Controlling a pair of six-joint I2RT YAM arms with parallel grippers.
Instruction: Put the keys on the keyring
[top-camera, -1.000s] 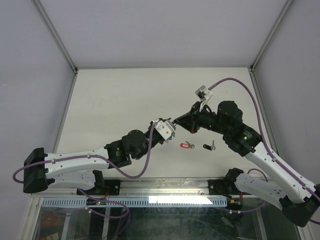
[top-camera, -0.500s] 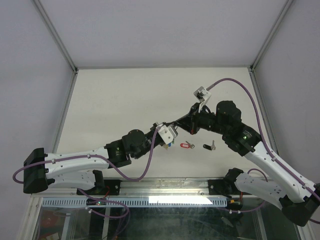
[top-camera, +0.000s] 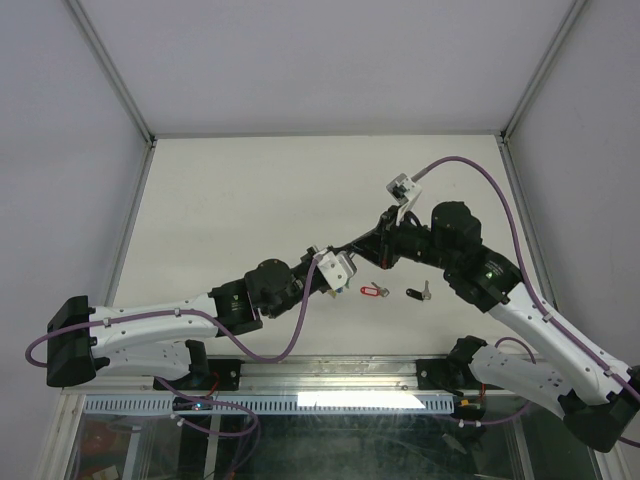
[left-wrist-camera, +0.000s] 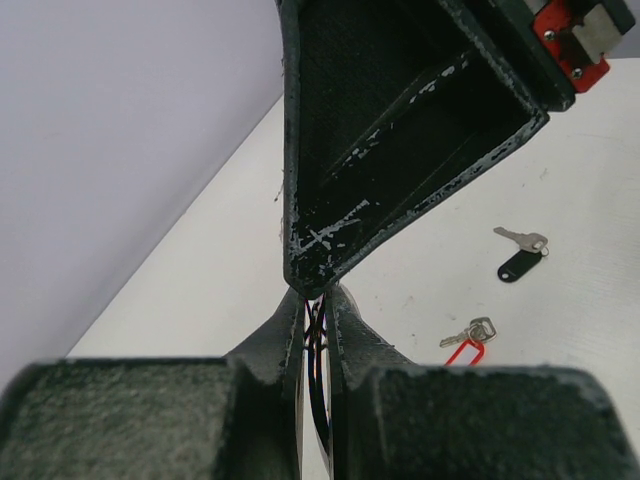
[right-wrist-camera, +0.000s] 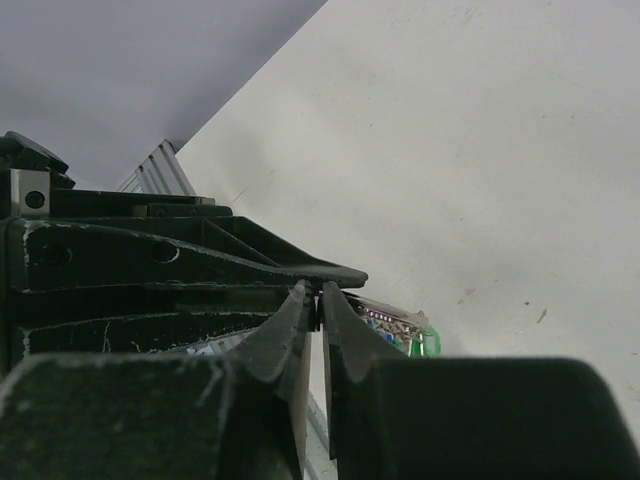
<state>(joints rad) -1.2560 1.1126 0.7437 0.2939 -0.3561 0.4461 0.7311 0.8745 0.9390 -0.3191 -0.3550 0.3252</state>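
My left gripper (top-camera: 342, 262) is shut on the keyring (left-wrist-camera: 316, 340), a thin wire seen edge-on between its fingers. My right gripper (top-camera: 352, 252) meets it tip to tip; its jaws are shut on a thin dark bit at their tips (right-wrist-camera: 318, 312), which looks like the same ring. Part of the ring's bunch, with a green tag (right-wrist-camera: 427, 343), shows just behind the right fingers. The red-tagged key (top-camera: 375, 291) and the black-tagged key (top-camera: 418, 293) lie on the table; both also show in the left wrist view, the red one (left-wrist-camera: 470, 340) and the black one (left-wrist-camera: 520, 262). No loose green-tagged key shows.
The white table (top-camera: 250, 200) is walled at the back and sides. A metal rail (top-camera: 330, 368) runs along the near edge by the arm bases. The right arm's purple cable (top-camera: 470, 165) loops above the grippers.
My left gripper has shifted a little right and toward the near edge and rolled, the blue tag still showing. The right gripper has barely moved and stays tip to tip with it. The table keys have not moved.
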